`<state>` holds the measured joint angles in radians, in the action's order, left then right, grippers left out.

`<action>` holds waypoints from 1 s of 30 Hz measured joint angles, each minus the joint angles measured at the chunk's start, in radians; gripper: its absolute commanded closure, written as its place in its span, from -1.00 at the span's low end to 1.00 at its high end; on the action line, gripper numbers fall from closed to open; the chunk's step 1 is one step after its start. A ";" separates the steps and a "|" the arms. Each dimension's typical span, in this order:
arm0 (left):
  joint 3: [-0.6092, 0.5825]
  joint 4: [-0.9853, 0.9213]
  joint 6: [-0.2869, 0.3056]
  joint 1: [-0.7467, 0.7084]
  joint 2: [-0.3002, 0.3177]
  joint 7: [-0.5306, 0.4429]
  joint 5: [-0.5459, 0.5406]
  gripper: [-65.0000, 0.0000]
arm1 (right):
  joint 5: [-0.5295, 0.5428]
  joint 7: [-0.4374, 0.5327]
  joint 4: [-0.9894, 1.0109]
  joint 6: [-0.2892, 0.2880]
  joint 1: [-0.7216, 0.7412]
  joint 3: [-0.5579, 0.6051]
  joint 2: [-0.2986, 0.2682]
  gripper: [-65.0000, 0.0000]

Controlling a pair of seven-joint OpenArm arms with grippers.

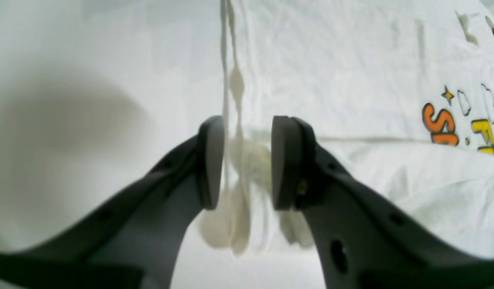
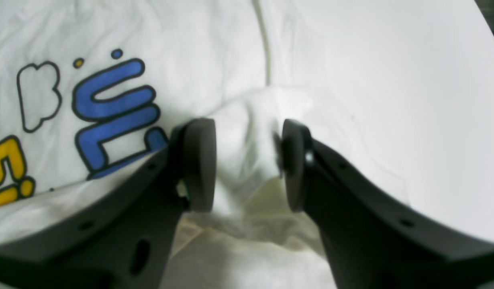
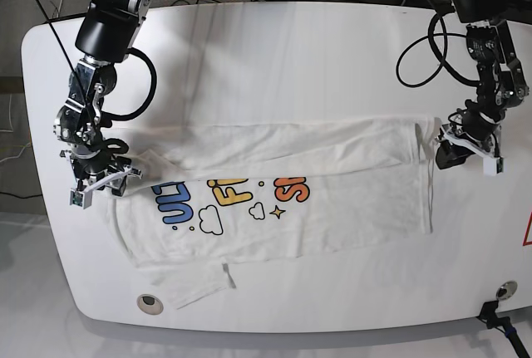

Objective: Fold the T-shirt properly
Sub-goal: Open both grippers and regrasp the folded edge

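The T-shirt (image 3: 357,208) lies on the white table (image 3: 283,59), around the middle. In the base view, its far part is folded over toward the near side, and this fold (image 3: 291,146) covers some of the print (image 3: 229,192). Blue, yellow and orange letters are visible, with clouds and a star near them. At the near left, a sleeve (image 3: 193,285) spreads out on the table.

The left gripper (image 1: 248,162) is at the right end of the fold, and its fingers stand apart. The right gripper (image 2: 249,164) is at the left end, also with fingers apart; raised, wrinkled cloth shows between them. If one finger touches this cloth, I cannot tell. The folded layer has wrinkles at both ends.
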<state>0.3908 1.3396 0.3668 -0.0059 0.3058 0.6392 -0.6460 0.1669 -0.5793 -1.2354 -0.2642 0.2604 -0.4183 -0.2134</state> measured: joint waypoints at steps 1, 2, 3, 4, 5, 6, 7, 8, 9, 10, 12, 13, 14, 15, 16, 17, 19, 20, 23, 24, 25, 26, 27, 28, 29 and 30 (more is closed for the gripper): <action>-0.001 -0.001 -0.001 -0.017 -0.004 0.021 0.018 0.42 | 0.024 -0.012 -0.014 -0.006 -0.012 -0.002 -0.001 0.19; -0.001 -0.001 -0.001 -0.027 -0.003 0.023 0.025 0.43 | 0.036 -0.020 -0.023 -0.014 -0.020 0.000 0.000 0.19; 0.000 0.005 -0.001 -0.030 -0.003 0.021 0.024 0.42 | 0.041 -0.031 -0.031 -0.015 -0.026 0.000 0.000 0.19; 0.001 0.017 -0.001 -0.032 -0.003 0.019 0.025 0.41 | 0.044 -0.034 -0.045 -0.018 -0.032 0.000 0.000 0.19; 0.001 0.036 0.002 -0.043 -0.003 0.013 0.023 0.40 | 0.047 -0.035 -0.061 -0.018 -0.046 -0.002 -0.001 0.19; 0.001 0.045 -0.002 -0.053 -0.003 0.014 0.029 0.39 | 0.048 -0.035 -0.065 -0.018 -0.054 -0.002 0.000 0.19; 0.002 0.056 -0.001 -0.068 -0.004 0.016 0.035 0.38 | 0.047 -0.047 -0.076 -0.016 -0.063 -0.001 -0.001 0.19; 0.002 0.070 -0.001 -0.082 -0.004 0.019 0.041 0.38 | 0.048 -0.056 -0.091 -0.019 -0.078 0.000 0.000 0.19; 0.002 0.089 0.000 -0.092 -0.006 0.018 0.040 0.37 | 0.050 -0.057 -0.120 -0.025 -0.100 0.000 0.000 0.19; 0.003 0.100 0.000 -0.097 -0.006 0.019 0.043 0.37 | 0.059 -0.059 -0.140 -0.031 -0.119 0.000 0.000 0.18; 0.004 0.121 -0.001 -0.109 -0.008 0.019 0.047 0.36 | 0.063 -0.077 -0.167 -0.027 -0.139 -0.001 0.000 0.18; 0.004 0.135 0.000 -0.114 -0.009 0.016 0.044 0.36 | 0.076 -0.076 -0.189 -0.032 -0.150 -0.001 0.000 0.18; 0.003 0.144 0.000 -0.120 -0.011 0.018 0.045 0.35 | 0.084 -0.076 -0.210 -0.035 -0.162 0.001 -0.001 0.19; 0.004 0.151 -0.001 -0.127 -0.014 0.018 0.047 0.35 | 0.095 -0.076 -0.224 -0.035 -0.170 -0.003 0.000 0.18; 0.004 0.155 0.000 -0.134 -0.016 0.019 0.047 0.34 | 0.100 -0.071 -0.233 -0.036 -0.179 -0.001 0.000 0.18; 0.004 0.158 -0.002 -0.136 -0.018 0.018 0.047 0.34 | 0.100 -0.072 -0.245 -0.037 -0.190 -0.002 0.000 0.18; 0.006 0.158 -0.001 -0.135 -0.020 0.019 0.052 0.34 | 0.100 -0.076 -0.256 -0.044 -0.203 -0.002 0.000 0.18; 0.006 0.158 -0.001 -0.133 -0.027 0.018 0.051 0.34 | 0.100 -0.076 -0.258 -0.043 -0.206 -0.002 0.000 0.18; 0.006 0.146 -0.001 -0.127 -0.034 0.018 0.071 0.34 | 0.111 -0.076 -0.269 -0.044 -0.208 -0.015 0.003 0.17; 0.006 0.145 -0.001 -0.127 -0.037 0.019 0.075 0.35 | 0.111 -0.079 -0.269 -0.044 -0.208 -0.019 0.006 0.17; 0.006 0.143 0.000 -0.127 -0.036 0.019 0.075 0.35 | 0.116 -0.080 -0.269 -0.044 -0.208 -0.022 0.006 0.17; 0.006 0.142 -0.001 -0.127 -0.036 0.018 0.085 0.34 | 0.129 -0.084 -0.269 -0.044 -0.206 -0.028 0.009 0.17; 0.006 0.139 -0.001 -0.129 -0.036 0.018 0.094 0.35 | 0.130 -0.091 -0.267 -0.044 -0.202 -0.032 0.011 0.19; 0.006 0.138 -0.005 -0.134 -0.038 0.019 0.098 0.34 | 0.130 -0.107 -0.267 -0.044 -0.200 -0.039 0.016 0.19; 0.001 0.138 -0.005 -0.136 -0.039 0.019 0.096 0.33 | 0.130 -0.111 -0.267 -0.044 -0.203 -0.039 0.015 0.18; 0.000 0.140 -0.004 -0.138 -0.039 0.023 0.096 0.32 | 0.127 -0.097 -0.267 -0.044 -0.206 -0.039 0.014 0.19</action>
<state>0.3908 1.4792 0.3626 -0.1436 0.2665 0.6617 -0.5499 0.2939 -0.6765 -1.5028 -0.3080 0.0547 -0.4576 -0.1997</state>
